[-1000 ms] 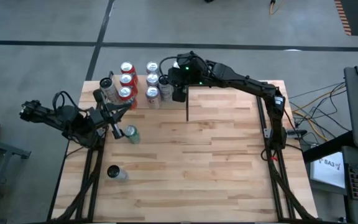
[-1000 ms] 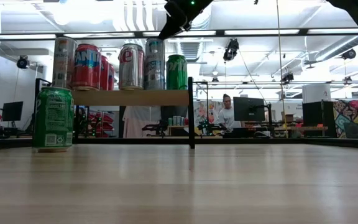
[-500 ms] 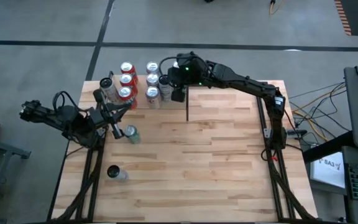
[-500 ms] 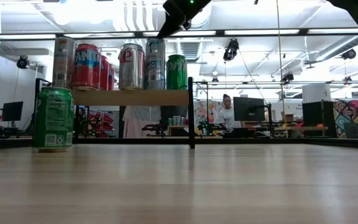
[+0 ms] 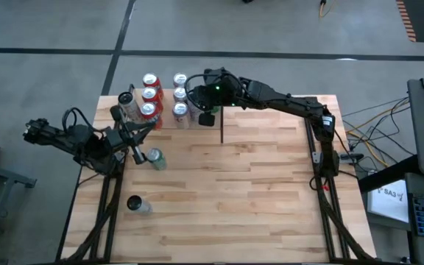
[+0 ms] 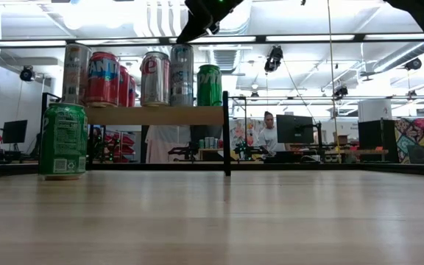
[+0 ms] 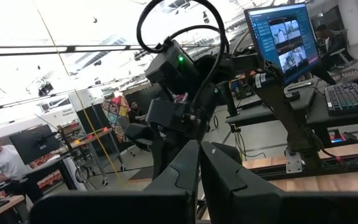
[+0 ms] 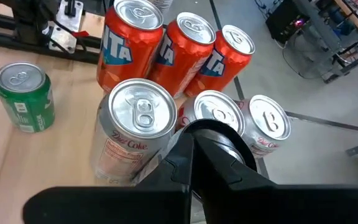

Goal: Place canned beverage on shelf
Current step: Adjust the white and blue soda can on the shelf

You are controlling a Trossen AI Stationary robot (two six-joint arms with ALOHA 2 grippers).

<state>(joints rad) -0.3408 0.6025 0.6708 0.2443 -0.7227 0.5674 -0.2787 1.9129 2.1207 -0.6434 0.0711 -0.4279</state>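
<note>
- Left gripper (image 7: 199,163): dark two-finger claw, fingers pressed together, nothing held. You find it high above the table's left edge, just beside the loose green can.
- Lone can with a dark top (image 5: 136,205): on the plank-striped wooden tabletop (image 5: 256,191), near the front-left corner, well apart from everything else.
- Loose green can (image 5: 155,158): green aluminium drink can, upright on the tabletop, in front of the shelf and not on it.
- Shelf (image 6: 157,115): small light plain-wood board on thin black metal posts, at the back left of the table.
- Red cans (image 8: 179,46): three red aluminium cans in a row on the shelf, touching one another.
- Silver cans (image 8: 138,127): silver aluminium cans in a second row on the shelf, beside the red ones.
- Shelved green can (image 6: 209,85): green aluminium drink can, upright at the shelf's right end, next to a tall silver one.
- Right gripper (image 8: 190,140): dark two-finger claw, fingers closed on each other, empty. You see it hang above the silver cans, clear of their tops.
- Person (image 6: 269,132): seated in the room behind the table.
</note>
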